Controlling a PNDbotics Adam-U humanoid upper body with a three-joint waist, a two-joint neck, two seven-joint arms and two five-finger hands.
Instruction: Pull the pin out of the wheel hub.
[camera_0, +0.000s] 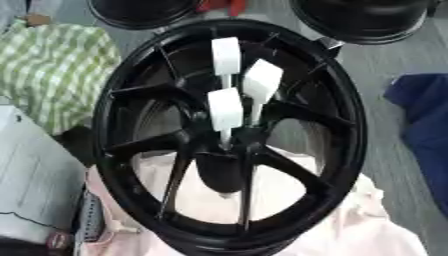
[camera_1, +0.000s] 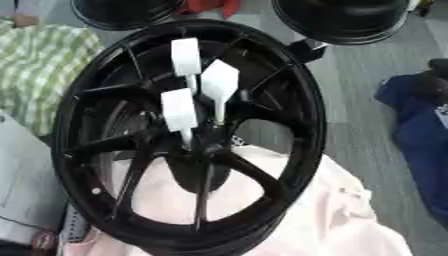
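Observation:
A black spoked wheel hub (camera_0: 346, 125) fills the middle of both views, lying on a pale pink cloth (camera_0: 367, 225). Three white pins with block-shaped heads stand up out of its centre: one at the back (camera_0: 226, 56), one to the right (camera_0: 262, 82) and one in front (camera_0: 225, 110). Their thin stems run down into the hub's centre (camera_0: 229, 145). My right hand shows at the far right edge of the right view; my left hand shows in neither view.
Two more black wheels lie at the far edge, one at left (camera_0: 144, 15) and one at right (camera_0: 363, 22). A green checked cloth (camera_0: 52, 70) lies at left, a grey box (camera_0: 31, 190) at lower left, a dark blue cloth (camera_0: 424, 115) at right.

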